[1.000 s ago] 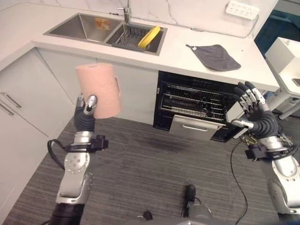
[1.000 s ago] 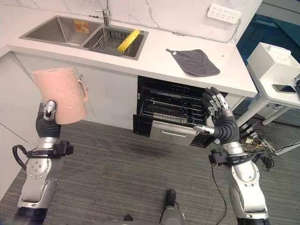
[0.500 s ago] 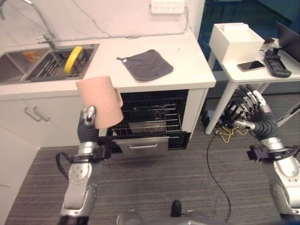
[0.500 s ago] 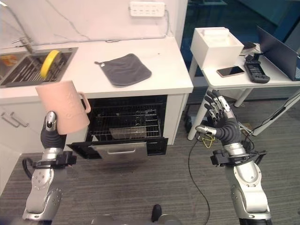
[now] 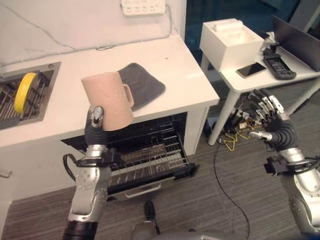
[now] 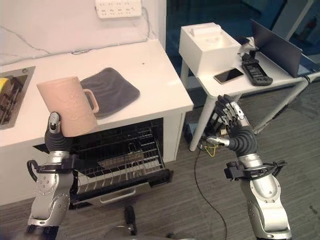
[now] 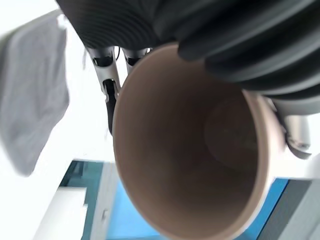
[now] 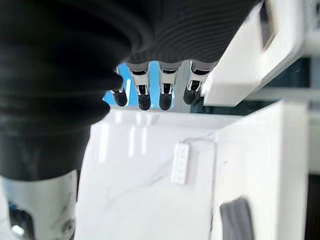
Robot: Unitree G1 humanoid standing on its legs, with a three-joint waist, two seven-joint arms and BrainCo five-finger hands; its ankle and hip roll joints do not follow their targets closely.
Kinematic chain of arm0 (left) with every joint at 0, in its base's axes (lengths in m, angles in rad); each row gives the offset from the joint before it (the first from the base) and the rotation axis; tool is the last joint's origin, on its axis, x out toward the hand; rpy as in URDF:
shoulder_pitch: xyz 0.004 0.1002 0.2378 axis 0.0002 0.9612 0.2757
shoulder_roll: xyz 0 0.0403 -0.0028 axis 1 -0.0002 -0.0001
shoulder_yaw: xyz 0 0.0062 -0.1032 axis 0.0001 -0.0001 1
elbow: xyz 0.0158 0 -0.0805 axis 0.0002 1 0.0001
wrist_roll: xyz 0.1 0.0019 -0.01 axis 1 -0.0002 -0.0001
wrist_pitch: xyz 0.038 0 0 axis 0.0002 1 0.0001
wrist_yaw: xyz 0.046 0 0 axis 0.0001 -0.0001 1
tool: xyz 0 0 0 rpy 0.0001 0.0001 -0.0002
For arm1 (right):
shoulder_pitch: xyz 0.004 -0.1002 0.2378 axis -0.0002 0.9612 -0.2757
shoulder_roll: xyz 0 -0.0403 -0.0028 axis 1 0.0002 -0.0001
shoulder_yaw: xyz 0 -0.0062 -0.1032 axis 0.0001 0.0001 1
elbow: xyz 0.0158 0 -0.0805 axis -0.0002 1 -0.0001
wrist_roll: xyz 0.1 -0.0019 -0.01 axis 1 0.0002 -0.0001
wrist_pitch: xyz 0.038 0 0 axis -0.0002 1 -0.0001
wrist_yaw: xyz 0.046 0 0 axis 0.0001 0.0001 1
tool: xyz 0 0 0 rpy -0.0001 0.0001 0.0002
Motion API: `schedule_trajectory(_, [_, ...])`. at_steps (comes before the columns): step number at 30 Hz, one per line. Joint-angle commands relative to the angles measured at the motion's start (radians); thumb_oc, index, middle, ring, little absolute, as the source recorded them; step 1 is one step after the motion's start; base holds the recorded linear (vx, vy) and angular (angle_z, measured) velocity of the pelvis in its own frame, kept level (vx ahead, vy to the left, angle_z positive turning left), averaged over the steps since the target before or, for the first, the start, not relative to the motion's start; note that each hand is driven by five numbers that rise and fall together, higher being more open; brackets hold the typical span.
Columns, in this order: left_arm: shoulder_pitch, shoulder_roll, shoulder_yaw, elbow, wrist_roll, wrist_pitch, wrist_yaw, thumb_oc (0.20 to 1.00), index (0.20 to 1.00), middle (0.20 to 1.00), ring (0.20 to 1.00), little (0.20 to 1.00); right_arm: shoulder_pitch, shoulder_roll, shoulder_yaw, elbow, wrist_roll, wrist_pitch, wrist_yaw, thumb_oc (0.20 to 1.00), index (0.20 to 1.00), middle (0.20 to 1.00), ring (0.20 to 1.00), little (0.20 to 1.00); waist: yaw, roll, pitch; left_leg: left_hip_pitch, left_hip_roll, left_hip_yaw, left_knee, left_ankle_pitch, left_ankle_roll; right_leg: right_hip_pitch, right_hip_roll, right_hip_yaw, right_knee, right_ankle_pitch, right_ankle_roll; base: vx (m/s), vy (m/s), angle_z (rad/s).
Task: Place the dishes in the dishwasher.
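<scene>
A tall pink mug (image 5: 106,101) with a side handle is held tipped over in front of the counter, my left hand (image 5: 95,126) shut on its lower part. The left wrist view looks into the mug's bare inside (image 7: 200,150), with fingers (image 7: 111,95) curled along its outer wall. Below the counter the dishwasher (image 5: 145,162) stands open, its wire rack (image 6: 117,165) pulled out over the lowered door. My right hand (image 5: 272,129) hangs open in the air to the right, near the side table, its fingers (image 8: 145,95) straight and holding nothing. A yellow plate (image 5: 22,97) stands on edge in the sink's rack.
A grey cloth (image 5: 142,86) lies on the white counter (image 5: 185,75) behind the mug. To the right a white side table (image 6: 280,82) carries a white box (image 5: 230,37), a phone (image 5: 251,70) and a dark handset (image 6: 254,70). Cables lie on the floor under that table.
The camera has swung right, so the sink has slid to the left edge and the side table has come closer. The mug stays in my left hand; the right hand stays open.
</scene>
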Motion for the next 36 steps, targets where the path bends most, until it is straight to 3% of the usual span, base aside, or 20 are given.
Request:
schedule_trajectory(1, [-0.022, 0.063, 0.053, -0.069, -0.025, -0.04, -0.002, 0.2, 0.2, 0.2, 0.2, 0.2, -0.084, -0.011, -0.006, 0.008, -0.036, -0.031, -0.031, 1.0, 1.0, 1.0, 1.0, 1.0, 0.064, -0.028, -0.046, 0.1, 0.098, -0.01, 0.011, -0.129, -0.114, -0.108, -0.181, -0.008, -0.056, 0.09, 0.125, 0.06, 0.257, 0.65])
schedule_trajectory(4, [-0.026, 0.063, 0.047, -0.081, -0.029, -0.025, -0.004, 0.2, 0.2, 0.2, 0.2, 0.2, -0.09, -0.01, -0.001, 0.016, -0.047, -0.025, -0.044, 1.0, 1.0, 1.0, 1.0, 1.0, 0.083, -0.042, -0.05, 0.092, 0.074, -0.023, 0.011, -0.14, -0.091, -0.113, -0.198, -0.019, -0.014, 0.099, 0.13, 0.04, 0.217, 0.53])
schedule_trajectory(6, [-0.027, 0.068, 0.045, -0.087, -0.02, -0.02, -0.012, 0.2, 0.2, 0.2, 0.2, 0.2, -0.084, -0.003, 0.004, 0.019, -0.039, -0.03, -0.036, 1.0, 1.0, 1.0, 1.0, 1.0, 0.089, -0.049, -0.043, 0.092, 0.063, -0.036, 0.011, -0.145, -0.067, -0.173, -0.2, -0.003, 0.128, 0.131, 0.126, 0.04, 0.153, 0.48])
schedule_trajectory(7, [-0.026, 0.069, 0.046, -0.089, -0.018, -0.021, -0.016, 0.2, 0.2, 0.2, 0.2, 0.2, -0.081, -0.003, 0.005, 0.019, -0.037, -0.031, -0.034, 1.0, 1.0, 1.0, 1.0, 1.0, 0.088, -0.048, -0.043, 0.092, 0.064, -0.037, 0.011, -0.146, -0.065, -0.184, -0.195, 0.003, 0.138, 0.126, 0.124, 0.06, 0.049, 0.15])
schedule_trajectory(10, [-0.054, 0.083, 0.033, -0.09, -0.014, -0.025, -0.008, 0.2, 0.2, 0.2, 0.2, 0.2, -0.075, -0.013, 0.005, 0.027, -0.032, -0.056, -0.021, 1.0, 1.0, 1.0, 1.0, 1.0, 0.068, -0.048, -0.036, 0.089, 0.072, -0.064, 0.011, -0.149, -0.075, -0.204, -0.097, 0.061, 0.008, 0.076, 0.089, 0.1, -0.152, 0.15])
schedule_trajectory(13, [-0.046, 0.078, 0.024, -0.098, -0.015, -0.025, -0.011, 0.2, 0.2, 0.2, 0.2, 0.2, -0.066, -0.022, -0.004, 0.014, -0.025, -0.05, -0.025, 1.0, 1.0, 1.0, 1.0, 1.0, 0.073, -0.049, -0.029, 0.078, 0.074, -0.068, 0.011, -0.125, -0.077, -0.202, -0.082, 0.065, 0.002, 0.083, 0.072, 0.04, -0.236, 0.4])
schedule_trajectory(15, [-0.037, 0.069, 0.012, -0.098, -0.024, -0.033, -0.02, 0.2, 0.2, 0.2, 0.2, 0.2, -0.082, -0.021, 0.019, 0.017, -0.027, -0.043, -0.036, 1.0, 1.0, 1.0, 1.0, 1.0, 0.081, -0.041, -0.025, 0.068, 0.095, -0.069, 0.011, -0.106, -0.099, -0.193, -0.054, 0.068, -0.015, 0.066, 0.044, 0.05, -0.32, 0.27])
schedule_trajectory(19, [-0.016, 0.073, 0.009, -0.118, -0.077, -0.039, -0.075, 0.2, 0.2, 0.2, 0.2, 0.2, -0.075, -0.057, -0.002, 0.02, -0.013, -0.017, -0.069, 1.0, 1.0, 1.0, 1.0, 1.0, 0.081, -0.036, -0.017, 0.008, 0.12, -0.02, 0.096, -0.086, -0.145, -0.146, -0.057, 0.024, -0.071, 0.071, 0.024, 0.0, -0.214, 0.65])
schedule_trajectory(20, [-0.018, 0.074, 0.003, -0.121, -0.092, -0.043, -0.078, 0.2, 0.2, 0.2, 0.2, 0.2, -0.075, -0.067, -0.008, 0.025, -0.016, -0.021, -0.075, 1.0, 1.0, 1.0, 1.0, 1.0, 0.07, -0.035, -0.011, -0.011, 0.139, 0.033, 0.127, -0.082, -0.155, -0.14, -0.063, 0.002, -0.079, 0.076, 0.025, -0.19, -0.011, 0.91])
schedule_trajectory(21, [-0.04, 0.069, -0.024, -0.114, -0.109, -0.06, -0.091, 0.2, 0.2, 0.2, 0.2, 0.2, -0.094, -0.077, -0.012, 0.039, -0.032, -0.03, -0.087, 1.0, 1.0, 1.0, 1.0, 1.0, 0.038, -0.033, -0.004, -0.014, 0.204, 0.118, 0.193, -0.077, -0.17, -0.142, -0.077, -0.04, -0.084, 0.088, 0.02, -0.17, 0.038, 0.71])
schedule_trajectory(22, [-0.045, 0.066, -0.031, -0.109, -0.107, -0.07, -0.092, 0.2, 0.2, 0.2, 0.2, 0.2, -0.103, -0.079, -0.008, 0.045, -0.036, -0.034, -0.089, 1.0, 1.0, 1.0, 1.0, 1.0, 0.031, -0.032, -0.003, -0.007, 0.216, 0.118, 0.207, -0.08, -0.172, -0.144, -0.079, -0.043, -0.085, 0.091, 0.019, -0.19, 0.161, 1.08])
schedule_trajectory(24, [-0.04, 0.061, -0.037, -0.113, -0.097, -0.103, -0.063, 0.2, 0.2, 0.2, 0.2, 0.2, -0.148, -0.093, 0.006, 0.062, -0.038, -0.03, -0.069, 1.0, 1.0, 1.0, 1.0, 1.0, 0.026, -0.02, -0.021, 0.064, 0.195, 0.02, 0.136, -0.114, -0.161, -0.171, -0.085, 0.011, -0.081, 0.098, 0.027, -0.09, 0.349, 0.86])
schedule_trajectory(27, [-0.055, 0.051, -0.033, -0.102, -0.098, -0.089, -0.051, 0.2, 0.2, 0.2, 0.2, 0.2, -0.142, -0.078, 0.006, 0.061, -0.054, -0.027, -0.052, 1.0, 1.0, 1.0, 1.0, 1.0, 0.01, 0.004, -0.058, 0.137, 0.214, 0.042, 0.011, -0.105, -0.174, -0.174, -0.107, 0.007, -0.088, 0.096, 0.056, 0.01, 0.387, -0.65])
schedule_trajectory(29, [-0.07, 0.048, -0.042, -0.089, -0.098, -0.082, -0.051, 0.2, 0.2, 0.2, 0.2, 0.2, -0.137, -0.07, -0.003, 0.055, -0.051, -0.018, -0.056, 1.0, 1.0, 1.0, 1.0, 1.0, 0.003, 0.009, -0.074, 0.138, 0.205, 0.044, 0.011, -0.121, -0.178, -0.178, -0.144, -0.021, -0.088, 0.116, 0.088, -0.03, 0.44, -0.02])
schedule_trajectory(34, [-0.115, 0.06, -0.035, -0.092, -0.072, -0.032, -0.068, 0.2, 0.2, 0.2, 0.2, 0.2, -0.121, -0.036, -0.008, 0.023, -0.07, 0.001, -0.061, 1.0, 1.0, 1.0, 1.0, 1.0, 0.019, -0.023, -0.065, 0.149, 0.144, 0.023, 0.011, -0.164, -0.14, -0.216, -0.24, -0.073, -0.017, 0.167, 0.146, -0.05, 0.349, 0.49])
schedule_trajectory(36, [-0.121, 0.063, -0.037, -0.095, -0.059, -0.027, -0.074, 0.2, 0.2, 0.2, 0.2, 0.2, -0.126, -0.028, -0.002, 0.021, -0.069, -0.003, -0.069, 1.0, 1.0, 1.0, 1.0, 1.0, 0.026, -0.029, -0.062, 0.148, 0.142, 0.024, 0.011, -0.168, -0.129, -0.218, -0.243, -0.079, -0.012, 0.172, 0.146, -0.07, 0.085, 0.13])
